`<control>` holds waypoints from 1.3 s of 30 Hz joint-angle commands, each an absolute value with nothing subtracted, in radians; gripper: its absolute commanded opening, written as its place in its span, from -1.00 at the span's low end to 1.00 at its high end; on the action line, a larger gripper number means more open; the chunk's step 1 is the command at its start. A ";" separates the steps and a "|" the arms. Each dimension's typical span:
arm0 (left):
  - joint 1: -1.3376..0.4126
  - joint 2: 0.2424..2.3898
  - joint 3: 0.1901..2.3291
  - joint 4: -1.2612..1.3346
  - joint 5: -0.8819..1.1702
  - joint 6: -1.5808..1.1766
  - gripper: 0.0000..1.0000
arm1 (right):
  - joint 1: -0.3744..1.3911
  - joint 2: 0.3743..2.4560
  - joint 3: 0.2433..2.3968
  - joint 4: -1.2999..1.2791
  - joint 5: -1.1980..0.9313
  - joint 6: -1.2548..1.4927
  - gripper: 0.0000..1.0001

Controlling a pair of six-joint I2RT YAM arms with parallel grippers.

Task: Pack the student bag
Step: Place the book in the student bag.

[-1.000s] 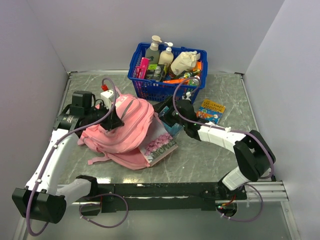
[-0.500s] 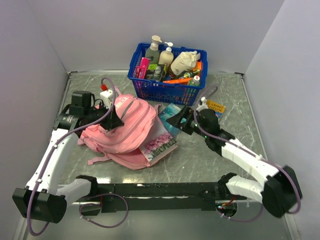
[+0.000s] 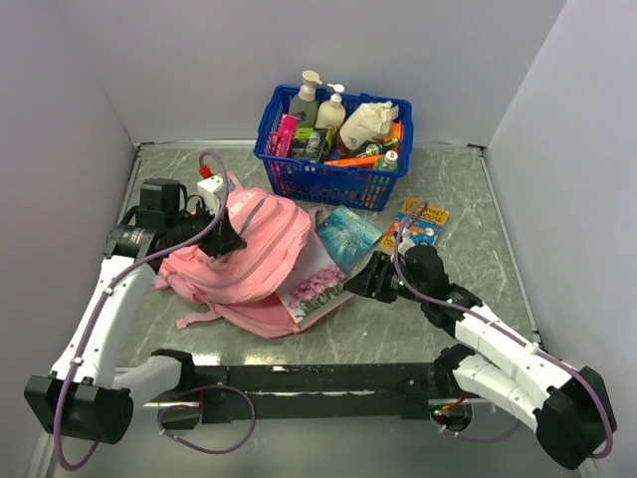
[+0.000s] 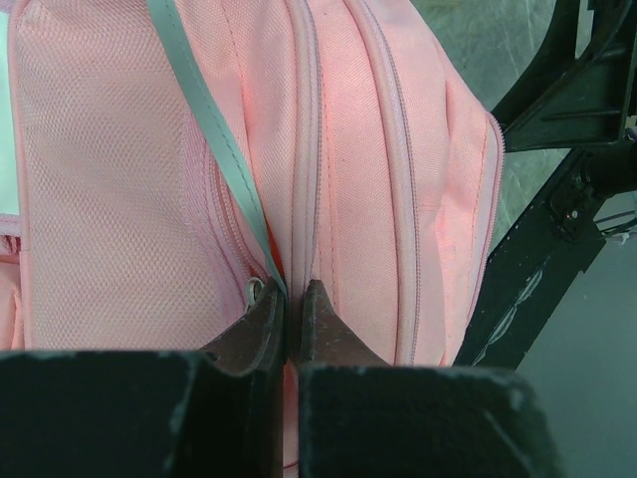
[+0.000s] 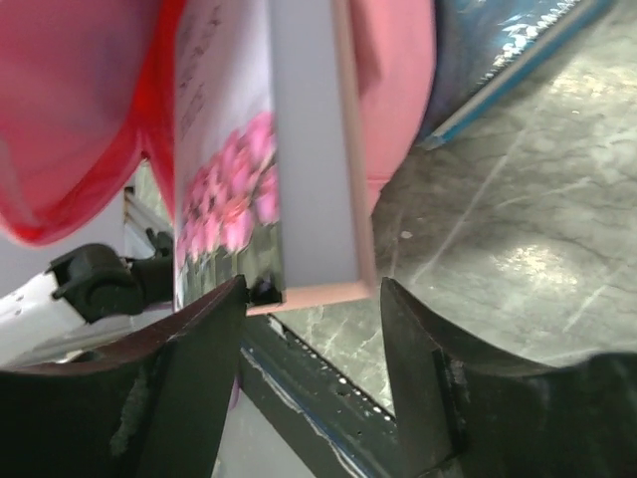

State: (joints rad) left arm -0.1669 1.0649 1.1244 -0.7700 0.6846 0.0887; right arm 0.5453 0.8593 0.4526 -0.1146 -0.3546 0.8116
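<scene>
A grey-green marbled counter point(image 3: 468, 189) is enclosed on three sides by plain, pale lilac-grey panels: a back wall point(image 3: 199, 70), a left wall point(image 3: 50, 199) and a right wall point(image 3: 577, 179), each meeting the counter at a thin light-coloured edge. A black bar point(image 3: 328, 376) is mounted along the near edge. Soft, even lighting is cast throughout, and a dull sheen is seen on the stone-patterned surface in the right wrist view.

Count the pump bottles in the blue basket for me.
2. Both stand in the blue basket's back left corner: the taller pump bottle on the left, the shorter pump bottle beside it. Others may be buried.
</scene>
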 commanded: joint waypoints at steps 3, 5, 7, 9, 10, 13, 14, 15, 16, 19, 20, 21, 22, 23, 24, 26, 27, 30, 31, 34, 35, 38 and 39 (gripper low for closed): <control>-0.166 1.049 1.216 -0.630 0.795 0.083 -0.98 | 0.570 0.902 0.462 -0.028 -0.410 0.830 0.03; -0.166 1.046 1.218 -0.629 0.796 0.080 -0.98 | 0.587 0.957 0.494 -0.012 -0.407 0.834 -0.02; -0.166 1.045 1.218 -0.626 0.799 0.077 -0.98 | 0.617 1.000 0.532 0.027 -0.403 0.847 -0.05; -0.166 1.043 1.218 -0.624 0.802 0.072 -0.98 | 0.640 1.074 0.563 0.052 -0.400 0.859 -0.09; -0.164 1.045 1.218 -0.623 0.804 0.071 -0.98 | 0.661 1.128 0.599 0.067 -0.394 0.862 -0.10; -0.166 1.042 1.218 -0.627 0.801 0.074 -0.98 | 0.696 1.227 0.682 0.083 -0.385 0.865 -0.17; -0.164 1.040 1.218 -0.629 0.799 0.077 -0.98 | 0.704 1.248 0.701 0.089 -0.384 0.870 -0.22; -0.166 1.039 1.218 -0.630 0.798 0.078 -0.98 | 0.709 1.268 0.719 0.092 -0.383 0.876 -0.26; -0.164 1.037 1.216 -0.634 0.793 0.081 -0.98 | 0.722 1.297 0.750 0.098 -0.379 0.877 -0.27; -0.166 1.034 1.213 -0.634 0.793 0.083 -0.98 | 0.742 1.351 0.810 0.115 -0.348 0.880 -0.28; -0.166 1.032 1.212 -0.634 0.795 0.081 -0.98 | 0.749 1.365 0.822 0.124 -0.328 0.888 -0.28; -0.166 1.032 1.210 -0.632 0.796 0.080 -0.98 | 0.753 1.380 0.833 0.130 -0.324 0.890 -0.28; -0.166 1.032 1.209 -0.627 0.798 0.078 -0.98 | 0.756 1.409 0.860 0.126 -0.318 0.890 -0.15; -0.166 1.034 1.212 -0.629 0.799 0.077 -0.98 | 0.765 1.425 0.876 0.101 -0.296 0.881 -0.04; -0.166 1.034 1.213 -0.630 0.799 0.078 -0.98 | 0.767 1.437 0.899 0.088 -0.290 0.874 0.09; -0.166 1.032 1.218 -0.635 0.792 0.080 -0.98 | 0.770 1.453 0.907 0.068 -0.276 0.864 0.35; -0.166 1.031 1.218 -0.637 0.790 0.080 -0.98 | 0.769 1.451 0.901 0.063 -0.278 0.861 0.51; -0.164 1.028 1.218 -0.635 0.781 0.080 -0.98 | 0.764 1.405 0.870 0.022 -0.224 0.828 1.00; -0.164 1.028 1.215 -0.634 0.781 0.078 -0.98 | 0.756 1.364 0.852 0.025 -0.218 0.828 1.00; -0.163 1.034 1.212 -0.629 0.784 0.078 -0.98 | 0.704 1.289 0.753 0.104 -0.251 0.876 1.00; -0.161 1.038 1.212 -0.629 0.787 0.080 -0.98 | 0.693 1.275 0.733 0.118 -0.259 0.887 1.00; -0.161 1.039 1.212 -0.620 0.788 0.071 -0.98 | 0.684 1.250 0.693 0.175 -0.324 0.887 1.00; -0.161 1.040 1.212 -0.618 0.788 0.068 -0.98 | 0.698 1.238 0.693 0.173 -0.333 0.887 0.99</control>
